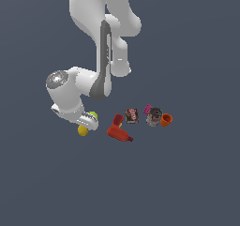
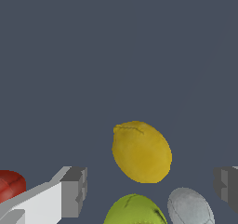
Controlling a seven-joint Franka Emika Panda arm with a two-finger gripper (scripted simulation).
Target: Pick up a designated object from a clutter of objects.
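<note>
The designated object, a dull-yellow lemon [image 2: 142, 152], lies on the floor just ahead of the line between my fingertips [image 2: 74, 190]. My gripper [image 2: 151, 188] is open and holds nothing. In the exterior view the lemon [image 1: 83, 131] peeks out below the gripper [image 1: 86, 124], which hangs low over it. The clutter's lime-green ball [image 2: 135, 210] and grey lump [image 2: 189, 207] lie close beside the lemon, between the fingers. The green ball [image 1: 93, 115] shows just behind the hand in the exterior view.
Toward the exterior view's right lie a red bottle [image 1: 119, 132], a dark brown box [image 1: 131, 116], a grey can [image 1: 153, 116], an orange cup [image 1: 166, 120] and a pink piece [image 1: 147, 109]. Part of the red bottle [image 2: 9, 185] shows beyond one finger.
</note>
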